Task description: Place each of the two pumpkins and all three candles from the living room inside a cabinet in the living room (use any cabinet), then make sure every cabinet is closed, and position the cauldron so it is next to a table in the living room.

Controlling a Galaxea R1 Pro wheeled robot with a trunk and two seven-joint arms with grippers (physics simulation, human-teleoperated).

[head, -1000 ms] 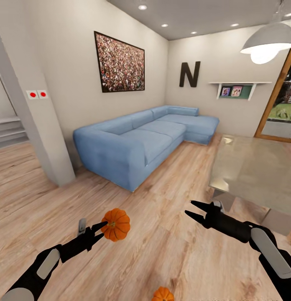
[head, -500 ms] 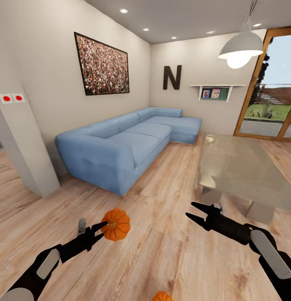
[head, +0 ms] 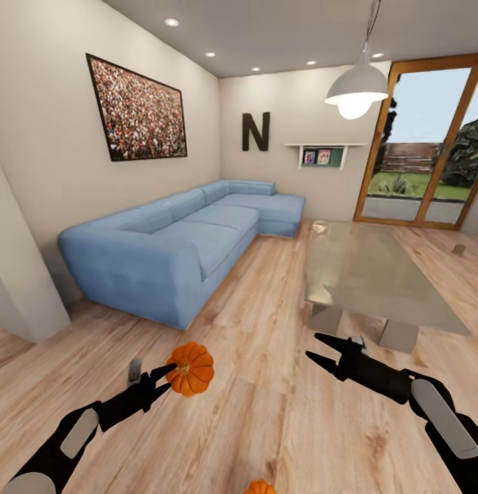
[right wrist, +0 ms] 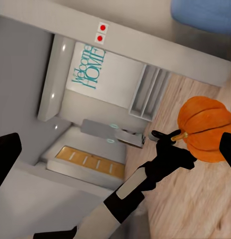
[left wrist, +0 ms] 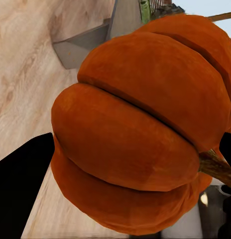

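"Welcome HOME" wall sign [right wrist: 88, 67], black "N" [head: 255, 131]

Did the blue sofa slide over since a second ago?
No. The blue sofa keeps its place under the wall picture and beside the table; the whole view shifted, so the camera turned.

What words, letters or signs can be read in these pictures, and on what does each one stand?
"N": a big dark letter on the far wall, above the blue sofa.
"Welcome HOME": teal lettering on a white wall panel, seen in the right wrist view.
The small pictures on the wall shelf are too small to read.
The large framed picture carries no text.
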